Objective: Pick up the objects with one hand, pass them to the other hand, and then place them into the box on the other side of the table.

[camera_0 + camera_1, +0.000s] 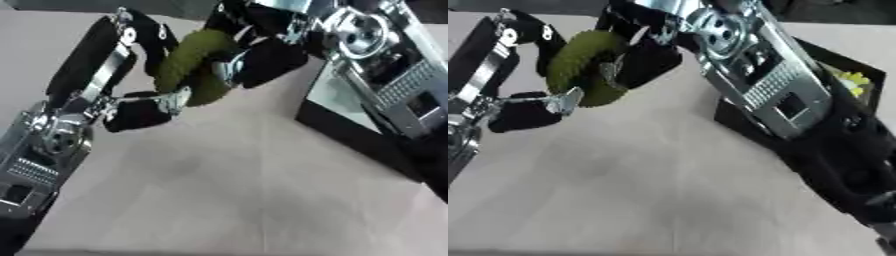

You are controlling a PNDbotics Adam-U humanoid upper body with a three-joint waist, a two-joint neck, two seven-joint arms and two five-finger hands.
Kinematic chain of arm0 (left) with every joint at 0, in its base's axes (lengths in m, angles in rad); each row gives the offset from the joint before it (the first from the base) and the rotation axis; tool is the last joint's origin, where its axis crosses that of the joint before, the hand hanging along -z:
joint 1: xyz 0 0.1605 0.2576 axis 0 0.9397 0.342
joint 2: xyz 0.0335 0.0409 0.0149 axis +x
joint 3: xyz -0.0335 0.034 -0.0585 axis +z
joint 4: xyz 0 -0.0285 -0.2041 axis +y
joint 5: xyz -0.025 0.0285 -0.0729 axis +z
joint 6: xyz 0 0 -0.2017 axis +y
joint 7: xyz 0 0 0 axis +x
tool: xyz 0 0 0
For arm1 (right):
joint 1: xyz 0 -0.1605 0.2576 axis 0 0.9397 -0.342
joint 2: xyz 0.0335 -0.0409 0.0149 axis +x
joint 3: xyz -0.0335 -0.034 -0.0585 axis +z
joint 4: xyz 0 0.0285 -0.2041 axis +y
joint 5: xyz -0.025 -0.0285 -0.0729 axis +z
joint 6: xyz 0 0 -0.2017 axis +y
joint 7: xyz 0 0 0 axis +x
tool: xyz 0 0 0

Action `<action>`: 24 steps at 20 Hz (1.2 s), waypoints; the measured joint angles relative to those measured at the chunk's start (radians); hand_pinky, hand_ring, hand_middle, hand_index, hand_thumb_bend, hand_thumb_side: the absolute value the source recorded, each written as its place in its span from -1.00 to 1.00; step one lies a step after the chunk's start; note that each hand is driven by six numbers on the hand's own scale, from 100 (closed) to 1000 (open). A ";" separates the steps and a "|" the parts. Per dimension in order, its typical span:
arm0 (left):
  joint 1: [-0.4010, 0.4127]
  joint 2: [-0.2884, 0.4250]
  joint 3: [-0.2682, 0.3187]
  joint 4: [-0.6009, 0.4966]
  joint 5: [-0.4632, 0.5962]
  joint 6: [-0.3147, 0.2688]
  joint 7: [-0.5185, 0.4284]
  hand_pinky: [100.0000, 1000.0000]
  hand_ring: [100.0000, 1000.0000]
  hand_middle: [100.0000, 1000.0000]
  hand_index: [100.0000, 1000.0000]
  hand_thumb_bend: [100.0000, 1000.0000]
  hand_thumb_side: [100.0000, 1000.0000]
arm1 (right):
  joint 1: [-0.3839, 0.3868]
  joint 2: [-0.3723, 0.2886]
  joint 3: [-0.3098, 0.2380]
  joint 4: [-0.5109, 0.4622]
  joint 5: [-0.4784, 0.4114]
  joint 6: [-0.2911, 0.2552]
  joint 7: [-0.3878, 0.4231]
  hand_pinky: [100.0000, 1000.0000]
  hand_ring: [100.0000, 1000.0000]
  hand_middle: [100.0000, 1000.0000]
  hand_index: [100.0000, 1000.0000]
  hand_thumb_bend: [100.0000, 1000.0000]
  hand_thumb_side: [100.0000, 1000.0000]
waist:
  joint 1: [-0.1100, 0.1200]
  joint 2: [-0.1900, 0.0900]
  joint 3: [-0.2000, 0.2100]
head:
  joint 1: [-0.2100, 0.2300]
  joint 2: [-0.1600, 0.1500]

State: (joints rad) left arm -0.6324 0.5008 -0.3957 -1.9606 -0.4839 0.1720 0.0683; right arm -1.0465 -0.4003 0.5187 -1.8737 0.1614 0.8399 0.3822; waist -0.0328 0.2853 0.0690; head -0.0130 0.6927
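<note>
Your left robot hand point(131, 107) and right robot hand point(254, 55) both grip the olive-green object point(188, 62) above the table point(219, 190), near the black box point(859, 75) at its right edge.

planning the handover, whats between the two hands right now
A curved olive-green object sits between the left hand and right hand, fingers of both touching it; the left eye view shows this best.

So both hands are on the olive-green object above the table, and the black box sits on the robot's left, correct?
Not quite. The black box sits on the robot's right, as the right eye view shows. The left hand and right hand do both hold the olive-green object above the table.
</note>
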 measured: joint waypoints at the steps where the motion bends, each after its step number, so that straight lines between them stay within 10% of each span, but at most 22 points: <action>1: 0.001 0.000 0.000 0.003 -0.001 0.012 0.010 0.02 -0.10 -0.50 0.15 -1.00 -1.00 | 0.000 0.000 0.000 0.000 -0.006 0.004 -0.015 0.51 0.46 -0.16 -0.39 -1.00 -1.00 | 0.000 0.000 0.000 | 0.001 0.000; 4: 0.011 0.000 0.000 0.004 -0.001 0.055 0.037 0.27 0.21 -0.14 0.55 -0.71 -1.00 | 0.003 0.000 0.000 -0.001 -0.020 0.016 -0.049 0.50 0.43 -0.18 -0.42 -1.00 -1.00 | 0.000 0.000 0.000 | 0.001 0.000; 8: 0.026 0.001 0.002 0.004 0.009 0.109 0.062 0.46 0.47 0.14 0.81 -0.34 -0.24 | 0.010 -0.010 -0.002 -0.007 -0.030 0.031 -0.078 0.49 0.40 -0.20 -0.45 -1.00 -1.00 | 0.000 0.000 0.000 | 0.001 0.000; 16: 0.056 0.020 0.018 0.004 0.071 0.165 0.098 0.47 0.49 0.17 0.83 -0.49 0.72 | 0.026 -0.030 -0.024 -0.015 -0.048 0.056 -0.121 0.47 0.38 -0.22 -0.48 -1.00 -1.00 | 0.000 0.000 -0.006 | -0.001 0.000; 24: 0.110 0.040 0.055 0.004 0.130 0.189 0.178 0.46 0.47 0.15 0.78 -0.84 0.52 | 0.063 -0.058 -0.080 -0.024 -0.056 0.064 -0.191 0.46 0.39 -0.22 -0.48 -1.00 -1.00 | 0.000 0.000 -0.013 | -0.010 0.000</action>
State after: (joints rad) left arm -0.5226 0.5404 -0.3408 -1.9570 -0.3540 0.3612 0.2459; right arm -0.9838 -0.4586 0.4387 -1.8981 0.1051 0.9038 0.1914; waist -0.0328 0.2853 0.0558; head -0.0233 0.6926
